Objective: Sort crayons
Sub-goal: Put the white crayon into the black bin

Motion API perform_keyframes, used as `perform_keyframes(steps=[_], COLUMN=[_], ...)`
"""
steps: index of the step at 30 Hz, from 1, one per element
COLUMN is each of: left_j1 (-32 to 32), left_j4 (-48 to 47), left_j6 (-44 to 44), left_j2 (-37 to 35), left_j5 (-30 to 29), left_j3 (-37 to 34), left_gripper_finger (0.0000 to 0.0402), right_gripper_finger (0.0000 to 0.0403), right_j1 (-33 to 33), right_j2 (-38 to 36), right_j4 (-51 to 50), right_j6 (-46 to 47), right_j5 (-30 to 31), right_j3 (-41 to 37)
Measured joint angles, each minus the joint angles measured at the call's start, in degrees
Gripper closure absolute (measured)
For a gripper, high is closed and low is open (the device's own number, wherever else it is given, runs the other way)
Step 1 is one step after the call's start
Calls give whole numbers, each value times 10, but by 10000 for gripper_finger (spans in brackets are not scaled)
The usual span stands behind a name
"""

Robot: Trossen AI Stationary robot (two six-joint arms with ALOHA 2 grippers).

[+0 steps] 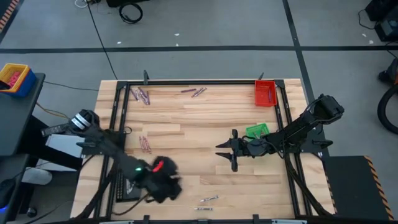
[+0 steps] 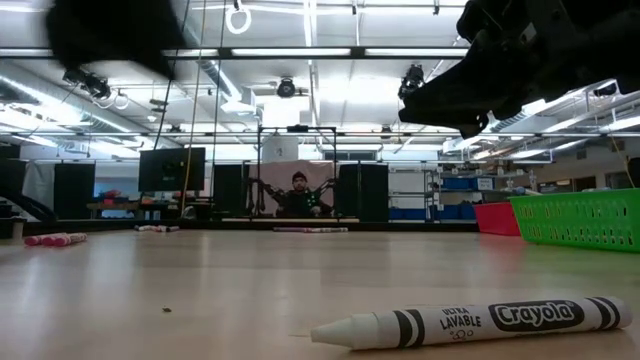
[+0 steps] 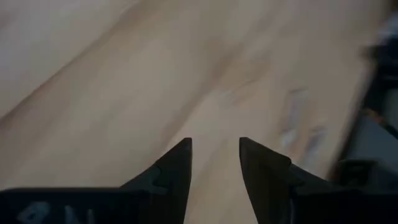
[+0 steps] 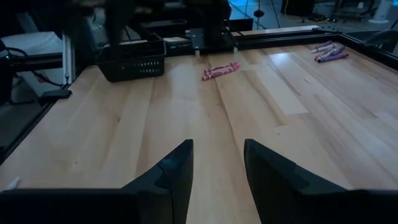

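Both grippers open — crayons (image 1: 145, 144) scattered on table (image 1: 199, 124).

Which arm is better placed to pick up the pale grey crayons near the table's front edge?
Probably left. The left pincer is open and empty, close to the pale grey crayons. The right pincer, also open, sits farther off beside the green tray.

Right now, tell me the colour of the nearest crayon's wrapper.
White crayon, black bands and lettering; clearest in the low view.
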Motion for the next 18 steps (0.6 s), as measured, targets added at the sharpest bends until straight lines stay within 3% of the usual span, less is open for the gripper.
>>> perform_keyframes(steps=[5,8,14,18], left_j1=[40,52,90,95], left_j4=[236,301,348,368], left_j6=[304,409,398,391], left_j2=[79,122,159,159], left_j5=[9,49,199,224], left_j3=[-1,-1,-2,-1], left_gripper_finger=[256,256,256,259], right_gripper_finger=[256,256,256,256], right_j1=[8,20,38,42], right_j2=[0,0,-1,-1], right_j4=[-7,-12,-22,-28], right_j6=[-24,-50,-90,-98], right_j5=[5,27,114,130], right_j3=[0,0,0,0])
